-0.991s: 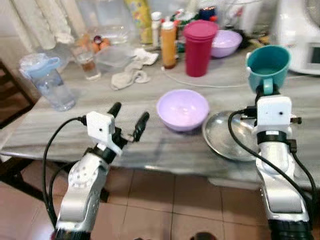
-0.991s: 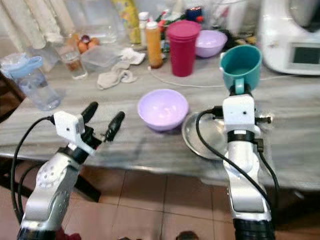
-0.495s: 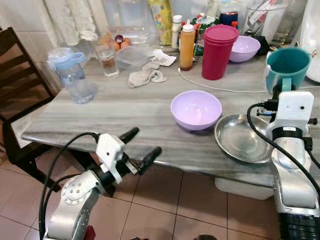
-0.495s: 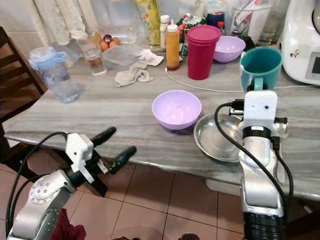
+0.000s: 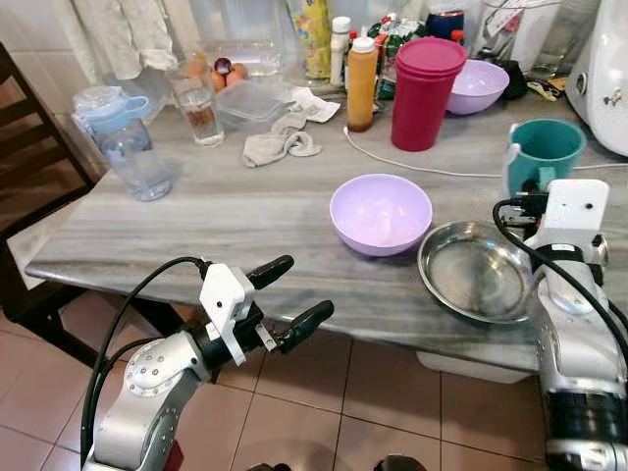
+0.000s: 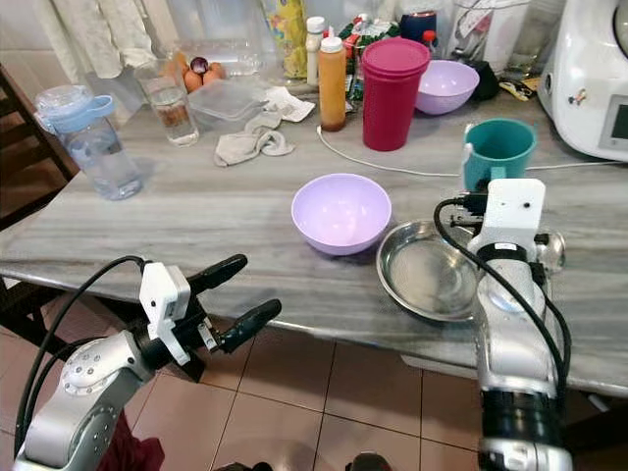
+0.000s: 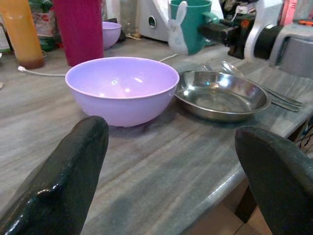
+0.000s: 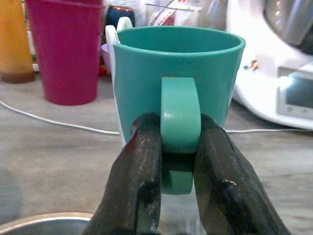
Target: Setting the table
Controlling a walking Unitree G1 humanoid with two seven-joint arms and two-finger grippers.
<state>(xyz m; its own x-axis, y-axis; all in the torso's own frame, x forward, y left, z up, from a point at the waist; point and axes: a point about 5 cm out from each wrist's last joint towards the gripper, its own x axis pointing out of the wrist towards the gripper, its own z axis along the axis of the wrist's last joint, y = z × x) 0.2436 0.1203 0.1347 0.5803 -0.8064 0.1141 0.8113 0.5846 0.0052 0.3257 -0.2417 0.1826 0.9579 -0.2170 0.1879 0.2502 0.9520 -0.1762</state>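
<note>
Teal plastic mug (image 8: pixel 178 81) gripped by its handle at the frame's right

It is pinched by the right claw (image 8: pixel 178 181) above the grey tabletop (image 5: pixel 216 211), behind the round steel plate (image 5: pixel 476 270); the left claw (image 5: pixel 289 294) is held spread at lower left.

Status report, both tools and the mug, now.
Right tool shut on teal mug handle, mug over table. Left tool open, in front of table edge. Metal dish and purple bowl nearby.

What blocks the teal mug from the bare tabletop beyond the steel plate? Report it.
Nothing visible does. The right gripper holds the teal plastic mug by its handle beyond the round steel plate; only a thin white cable crosses the grey tabletop nearby.
</note>
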